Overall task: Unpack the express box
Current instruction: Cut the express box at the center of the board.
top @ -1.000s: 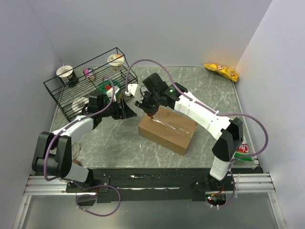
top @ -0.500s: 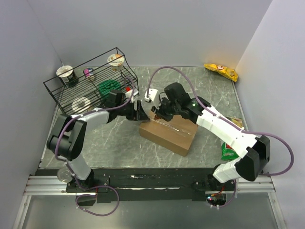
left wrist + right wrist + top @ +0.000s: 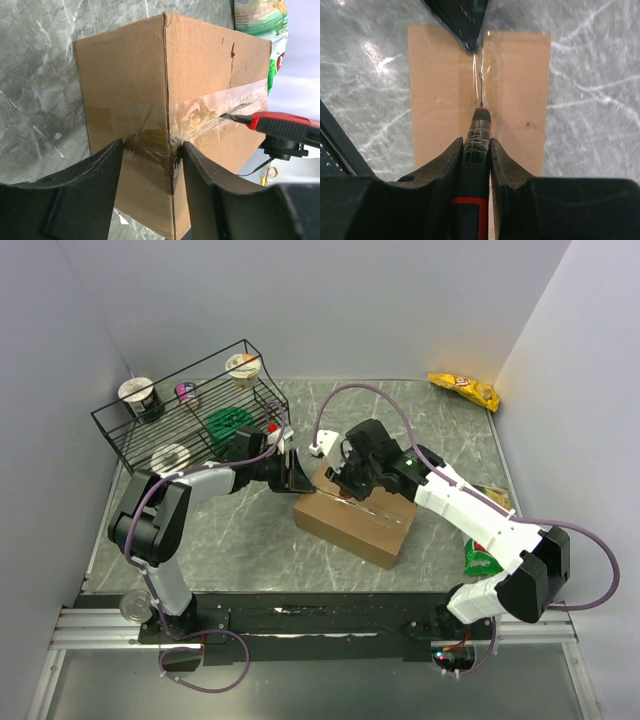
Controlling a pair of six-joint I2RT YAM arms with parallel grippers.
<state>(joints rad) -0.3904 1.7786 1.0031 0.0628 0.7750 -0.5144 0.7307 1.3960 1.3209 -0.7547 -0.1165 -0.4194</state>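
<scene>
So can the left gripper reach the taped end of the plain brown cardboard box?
Probably yes: the left gripper sits at the brown cardboard box's taped corner, jaws apart, the box's edge between.

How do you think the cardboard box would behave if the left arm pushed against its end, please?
The express box would probably stay stiff: its walls look flat and its corners crisp. It likely slides rather than tips, lying low and wide on the smooth table. The glossy tape over the seam may be slippery to grip.
</scene>
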